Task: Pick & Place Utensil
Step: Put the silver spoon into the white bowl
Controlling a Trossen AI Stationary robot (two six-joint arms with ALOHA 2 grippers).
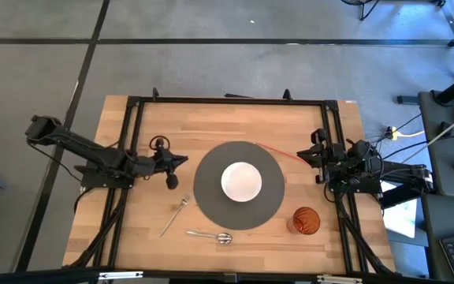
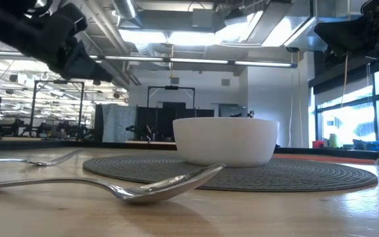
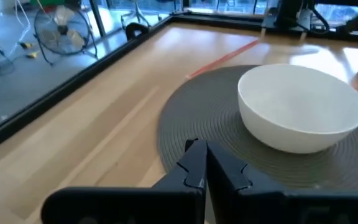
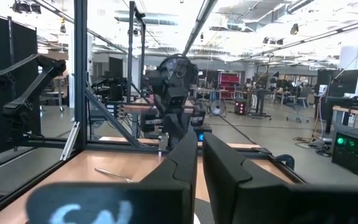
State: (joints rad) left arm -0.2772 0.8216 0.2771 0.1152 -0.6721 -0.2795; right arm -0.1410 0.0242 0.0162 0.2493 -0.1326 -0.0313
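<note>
A metal fork (image 1: 176, 214) and a metal spoon (image 1: 210, 236) lie flat on the wooden table, near its front edge and left of centre. In the low view the spoon (image 2: 143, 187) is closest, with the fork (image 2: 31, 160) behind it on the left. A white bowl (image 1: 241, 181) stands on a round dark grey placemat (image 1: 211, 207). My left gripper (image 1: 183, 161) hovers shut above the table just left of the placemat, beyond the fork. In its wrist view, the left gripper (image 3: 199, 152) points left of the bowl (image 3: 303, 109). My right gripper (image 1: 300, 155) waits shut at the table's right side (image 4: 199, 143).
A red translucent cup (image 1: 306, 220) stands right of the placemat near the front. A thin red strip (image 1: 278, 151) lies on the table by the placemat's far right side. A black frame (image 1: 227, 100) borders the table. Bare wood lies left of the fork.
</note>
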